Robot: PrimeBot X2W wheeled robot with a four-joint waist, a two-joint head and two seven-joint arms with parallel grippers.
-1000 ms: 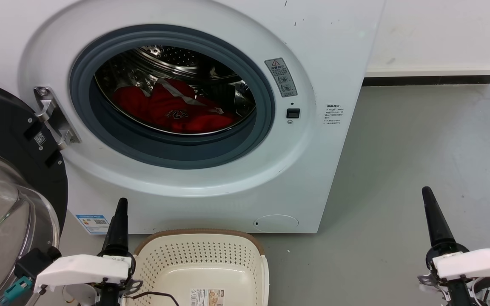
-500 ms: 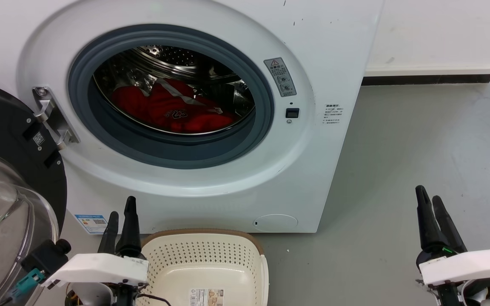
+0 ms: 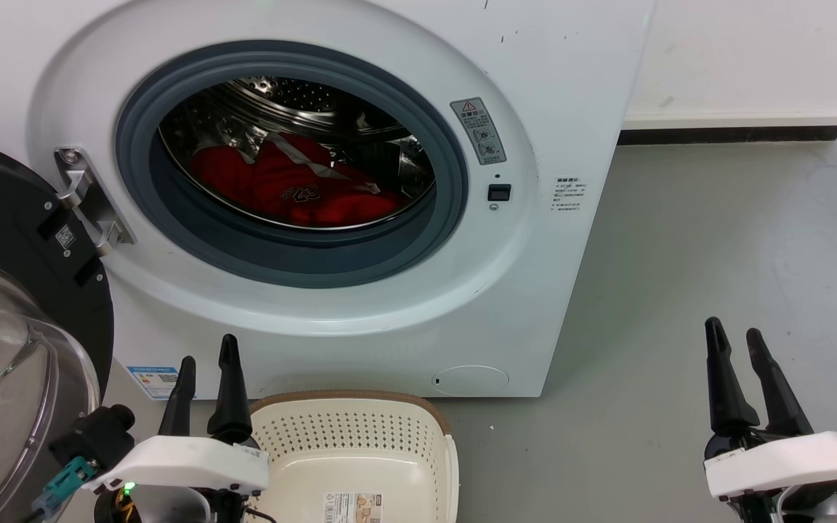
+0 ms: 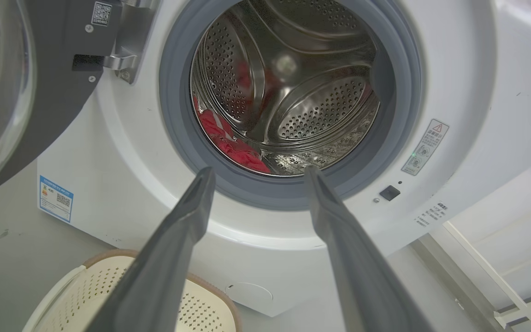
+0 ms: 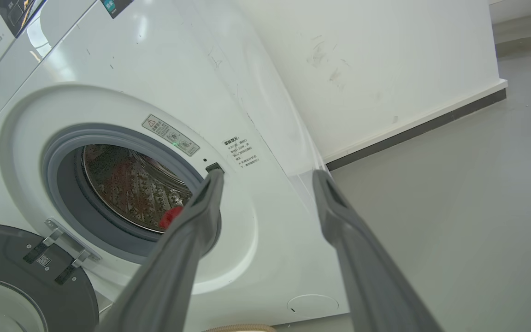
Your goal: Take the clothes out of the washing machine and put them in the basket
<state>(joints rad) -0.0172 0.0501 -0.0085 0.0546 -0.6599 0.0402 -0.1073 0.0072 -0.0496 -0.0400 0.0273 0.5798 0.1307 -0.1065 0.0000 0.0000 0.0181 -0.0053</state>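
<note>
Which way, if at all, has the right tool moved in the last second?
Yes. The right tool has turned and shifted slightly left, toward the washing machine, which stays fixed in the head view.

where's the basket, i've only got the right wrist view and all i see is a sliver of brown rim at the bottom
Observer: In the head view the basket stands on the floor close in front of the washing machine, just below the porthole.
Operator: ok and how much is inside, i only catch a red speck
Observer: One red heap, the clothes, lies low in the drum with white stripes across it.
</note>
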